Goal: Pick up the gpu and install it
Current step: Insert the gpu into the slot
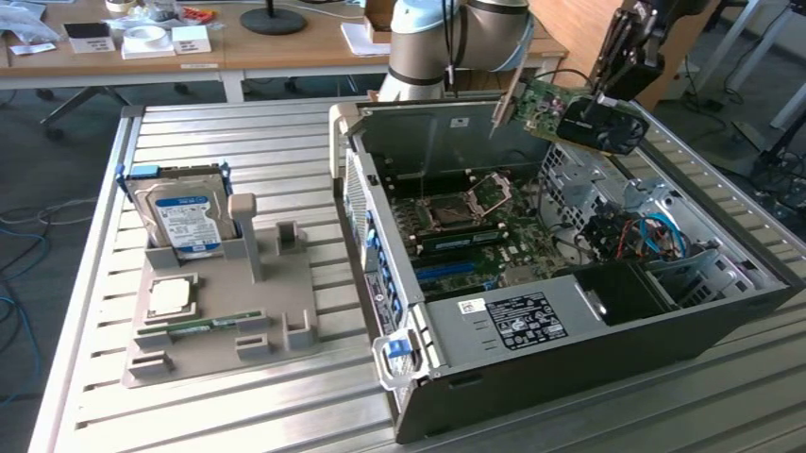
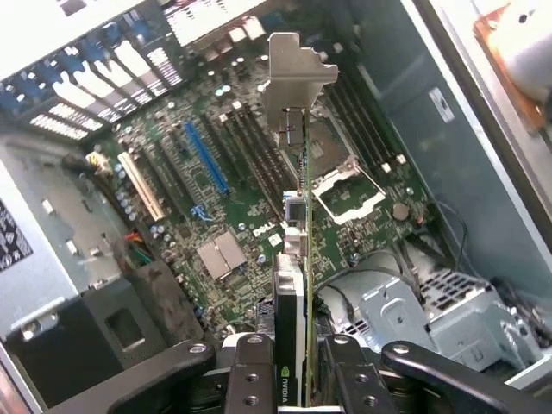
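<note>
The pincer grips the gpu, its jaws drawn narrow on the card's thin edge. In the wrist view the card runs edge-on straight out from between the two black fingers, a dark block with an NVIDIA mark sitting right at the pincer. The pale metal bracket is at the end farthest from the pincer.

The gpu hangs in the air, tilted, touching nothing but the pincer. Below it lies the open computer case, resting on its side on the slatted metal tabletop. The green motherboard lies directly under the card, apart from it. Its open CPU socket is to one side of the card's line and the blue expansion slot to the other. The labelled power supply fills the case end far from the pincer.

Well away from the pincer, beside the case, a grey holder carries an upright hard drive, a processor chip and a RAM stick.
</note>
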`<action>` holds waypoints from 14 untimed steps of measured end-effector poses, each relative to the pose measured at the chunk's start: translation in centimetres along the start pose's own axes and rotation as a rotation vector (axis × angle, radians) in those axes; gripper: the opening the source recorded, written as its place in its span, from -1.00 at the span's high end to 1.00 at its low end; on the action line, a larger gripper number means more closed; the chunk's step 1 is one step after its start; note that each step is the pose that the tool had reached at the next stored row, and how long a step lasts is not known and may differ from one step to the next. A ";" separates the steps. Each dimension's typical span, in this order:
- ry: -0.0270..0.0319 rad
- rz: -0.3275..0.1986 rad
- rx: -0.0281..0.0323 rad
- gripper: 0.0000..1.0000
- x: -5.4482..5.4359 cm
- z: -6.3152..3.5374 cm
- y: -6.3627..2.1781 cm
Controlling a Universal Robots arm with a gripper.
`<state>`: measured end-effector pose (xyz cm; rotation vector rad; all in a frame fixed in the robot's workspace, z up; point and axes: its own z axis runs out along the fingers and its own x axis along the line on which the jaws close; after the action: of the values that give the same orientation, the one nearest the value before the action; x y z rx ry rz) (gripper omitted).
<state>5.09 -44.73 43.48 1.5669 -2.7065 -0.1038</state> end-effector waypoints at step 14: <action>0.0155 -0.243 -0.0054 0.47 0.0 0.09 -0.01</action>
<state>5.09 -44.73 43.39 1.8788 -2.4903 -0.1004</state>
